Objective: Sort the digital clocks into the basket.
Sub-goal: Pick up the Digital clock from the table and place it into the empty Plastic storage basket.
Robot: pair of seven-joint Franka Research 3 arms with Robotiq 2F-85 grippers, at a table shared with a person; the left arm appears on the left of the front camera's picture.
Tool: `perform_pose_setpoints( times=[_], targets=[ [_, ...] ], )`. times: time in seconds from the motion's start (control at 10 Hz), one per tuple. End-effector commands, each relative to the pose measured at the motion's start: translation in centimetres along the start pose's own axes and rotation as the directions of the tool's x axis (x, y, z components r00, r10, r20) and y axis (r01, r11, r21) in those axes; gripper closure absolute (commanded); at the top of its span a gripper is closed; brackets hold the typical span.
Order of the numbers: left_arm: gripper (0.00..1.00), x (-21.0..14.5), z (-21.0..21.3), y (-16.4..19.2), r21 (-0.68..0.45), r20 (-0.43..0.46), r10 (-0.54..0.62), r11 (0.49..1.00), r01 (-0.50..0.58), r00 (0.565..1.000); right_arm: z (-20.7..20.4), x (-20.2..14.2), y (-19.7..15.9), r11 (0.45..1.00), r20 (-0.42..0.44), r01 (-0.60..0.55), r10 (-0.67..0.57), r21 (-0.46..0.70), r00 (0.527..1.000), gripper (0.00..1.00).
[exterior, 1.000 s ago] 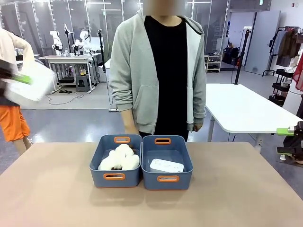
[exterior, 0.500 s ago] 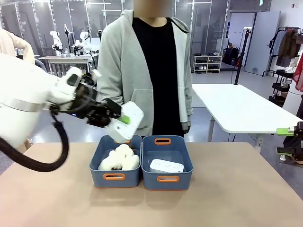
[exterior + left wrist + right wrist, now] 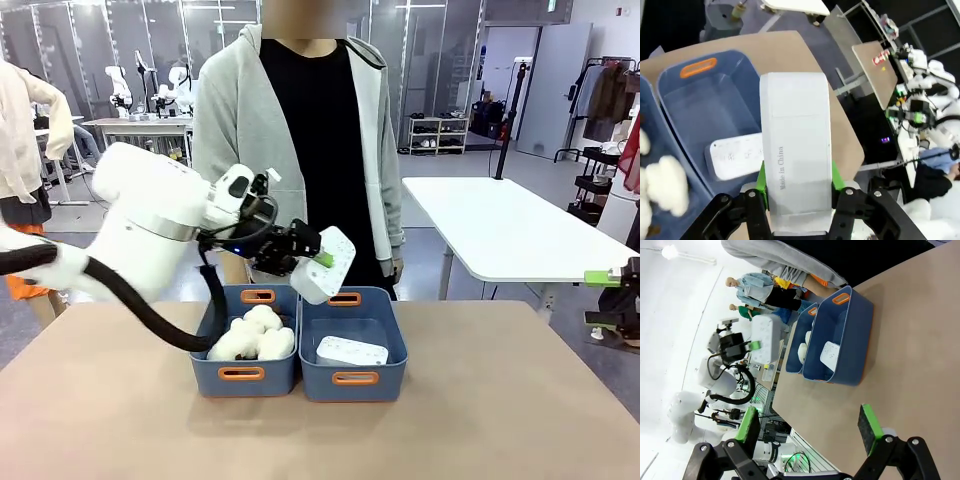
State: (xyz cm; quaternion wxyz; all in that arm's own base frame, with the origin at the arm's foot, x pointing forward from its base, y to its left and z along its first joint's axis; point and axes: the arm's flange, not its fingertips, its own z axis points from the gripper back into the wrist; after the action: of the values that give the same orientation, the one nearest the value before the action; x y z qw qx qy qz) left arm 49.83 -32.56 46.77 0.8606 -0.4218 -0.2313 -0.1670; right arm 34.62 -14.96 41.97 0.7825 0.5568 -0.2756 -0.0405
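Note:
My left gripper (image 3: 318, 260) is shut on a white digital clock (image 3: 325, 266), held tilted in the air above the far edge of the right blue basket (image 3: 353, 340). From the left wrist the held clock (image 3: 796, 155) stands between the green pads, its back printed "Made in China", with the basket (image 3: 700, 100) below. A second digital clock (image 3: 351, 351) lies flat inside that basket, also seen from the left wrist (image 3: 735, 156) and from the right wrist (image 3: 829, 354). My right gripper (image 3: 807, 427) hangs open with nothing between its fingers, off the table's right side (image 3: 615, 290).
The left blue bin (image 3: 243, 340) holds fluffy white plush toys (image 3: 255, 335). A person in a grey hoodie (image 3: 300, 140) stands right behind the bins at the far edge. The brown table (image 3: 500, 420) is bare in front and to the sides.
My left arm has swung in from the left with the clock, carrying it rightward from beyond the table's left side to above the right basket. The person shifted slightly left.

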Motion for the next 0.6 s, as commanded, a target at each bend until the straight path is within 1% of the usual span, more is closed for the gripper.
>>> perform_pose_setpoints(
  times=[0.0, 0.1, 0.2, 0.3, 0.4, 0.5],
  targets=[
    [1.00, 1.1, -4.2, 1.7, 0.064, 0.119, 0.066, 0.995, -0.074, 0.991, 0.1, 0.0, -0.1, 1.000, -0.014, -0.016, 0.016, -0.001, 1.000, 0.00],
    [1.00, 0.9, -5.6, 3.1, 0.110, 0.126, 0.074, 0.990, -0.088, 0.989, 0.1, 0.0, -0.1, 1.000, -0.014, -0.016, 0.016, -0.001, 1.000, 0.00],
    [1.00, 0.6, -6.7, 4.6, 0.094, 0.102, 0.132, 0.985, -0.141, 0.986, 0.1, 0.0, -0.1, 1.000, -0.014, -0.016, 0.016, -0.001, 1.000, 0.00],
    [1.00, 0.5, -8.0, 6.2, 0.074, 0.079, 0.162, 0.983, -0.168, 0.984, 0.1, 0.0, -0.1, 1.000, -0.014, -0.016, 0.016, -0.001, 1.000, 0.00],
    [1.00, 0.1, -8.5, 6.9, 0.087, 0.074, 0.212, 0.972, -0.218, 0.974, 0.1, 0.0, -0.1, 1.000, -0.014, -0.016, 0.016, -0.001, 1.000, 0.00],
    [1.00, -0.4, -8.9, 7.0, 0.111, 0.043, 0.213, 0.970, -0.217, 0.976, 0.1, 0.0, -0.1, 1.000, -0.014, -0.016, 0.016, -0.001, 1.000, 0.00]
  ],
)
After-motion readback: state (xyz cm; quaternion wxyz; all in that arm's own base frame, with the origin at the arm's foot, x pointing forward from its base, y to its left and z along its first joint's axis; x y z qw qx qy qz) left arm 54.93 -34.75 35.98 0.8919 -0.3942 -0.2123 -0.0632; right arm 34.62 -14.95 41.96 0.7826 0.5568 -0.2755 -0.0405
